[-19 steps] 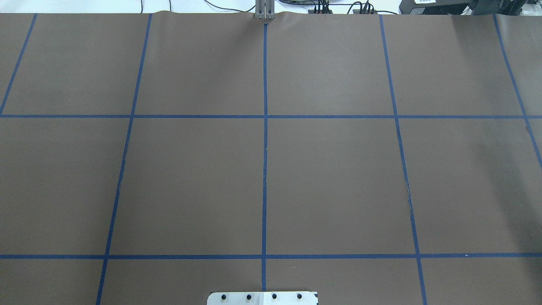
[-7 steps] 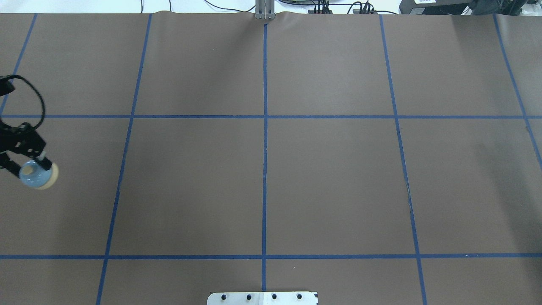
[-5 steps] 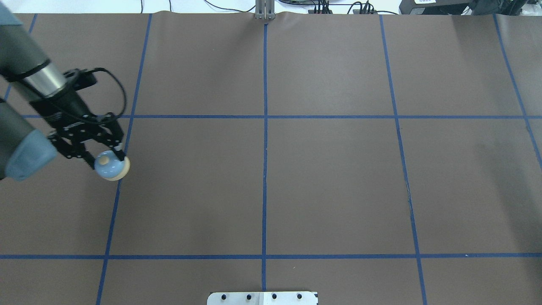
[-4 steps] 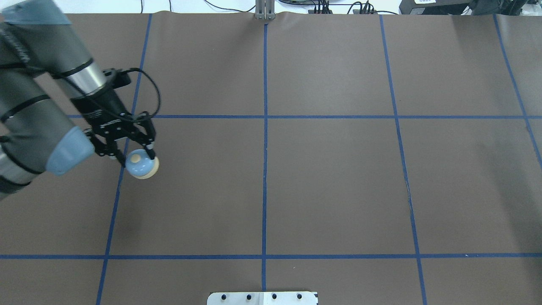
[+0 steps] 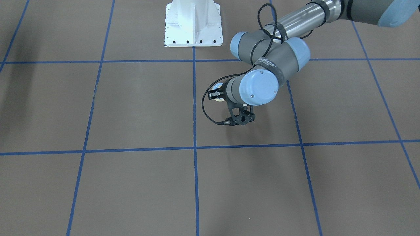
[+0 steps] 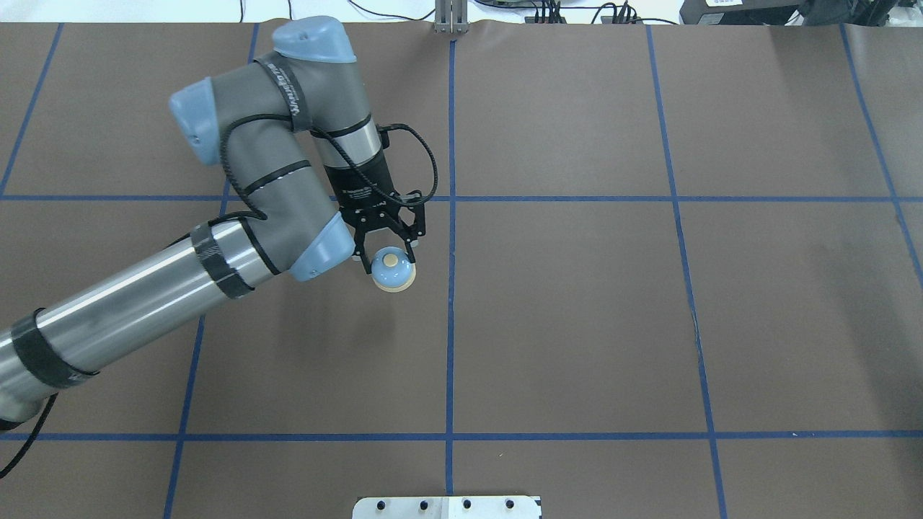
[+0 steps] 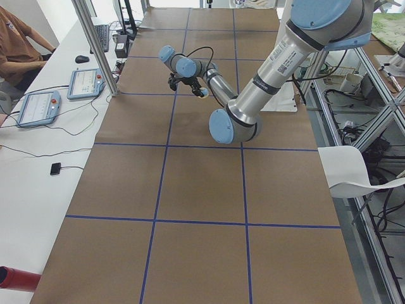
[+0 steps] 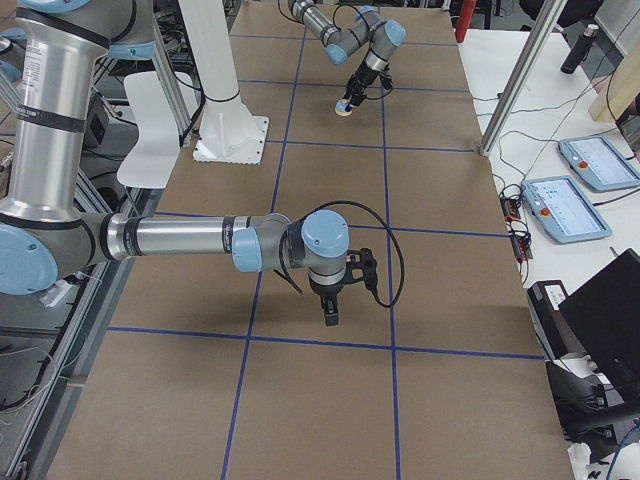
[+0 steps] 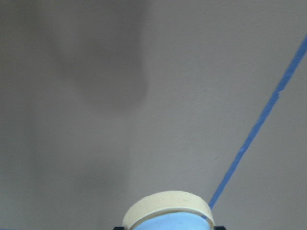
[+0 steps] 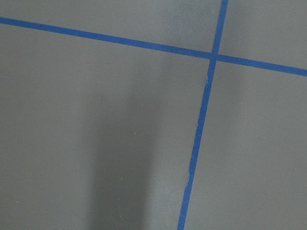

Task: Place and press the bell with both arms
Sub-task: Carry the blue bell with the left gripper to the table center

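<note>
left claw clamped on glossy light-blue domed bell, cream base ring and button, matte brown surface, blue tape grid, right claw open or closed: can't tell

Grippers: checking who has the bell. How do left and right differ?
Left gripper is shut on the bell; right gripper holds nothing visible, its jaw state unclear. Left shows in the overhead view, near the centre tape line; right shows only in the exterior right view. Both point downward.
</note>
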Controlling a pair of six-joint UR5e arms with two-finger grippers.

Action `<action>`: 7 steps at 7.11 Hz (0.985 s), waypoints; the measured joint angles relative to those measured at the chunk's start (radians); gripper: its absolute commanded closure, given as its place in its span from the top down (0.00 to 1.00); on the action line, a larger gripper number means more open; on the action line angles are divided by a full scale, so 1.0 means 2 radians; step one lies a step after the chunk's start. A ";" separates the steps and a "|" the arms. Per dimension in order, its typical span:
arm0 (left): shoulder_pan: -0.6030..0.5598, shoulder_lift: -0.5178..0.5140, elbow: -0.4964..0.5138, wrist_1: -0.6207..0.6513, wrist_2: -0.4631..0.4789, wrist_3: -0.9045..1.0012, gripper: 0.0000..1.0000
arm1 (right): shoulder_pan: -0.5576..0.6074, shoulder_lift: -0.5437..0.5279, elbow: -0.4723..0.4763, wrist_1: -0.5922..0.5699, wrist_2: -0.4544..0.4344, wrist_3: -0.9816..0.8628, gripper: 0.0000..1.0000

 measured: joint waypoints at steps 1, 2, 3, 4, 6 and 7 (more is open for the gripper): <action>0.013 -0.028 0.051 -0.043 0.014 -0.026 0.49 | -0.001 0.000 0.000 0.000 0.000 0.001 1.00; 0.026 -0.052 0.087 -0.064 0.030 -0.040 0.51 | -0.001 0.000 -0.001 0.000 0.000 0.001 1.00; 0.034 -0.065 0.108 -0.075 0.040 -0.045 0.55 | -0.002 0.000 -0.001 0.000 0.001 0.002 1.00; 0.040 -0.070 0.122 -0.086 0.045 -0.047 0.57 | -0.003 0.000 -0.002 0.000 0.001 0.002 1.00; 0.046 -0.074 0.137 -0.103 0.049 -0.049 0.70 | -0.004 0.000 -0.003 0.001 0.001 0.002 1.00; 0.047 -0.074 0.139 -0.105 0.049 -0.049 0.74 | -0.004 0.000 -0.003 0.001 0.001 0.002 1.00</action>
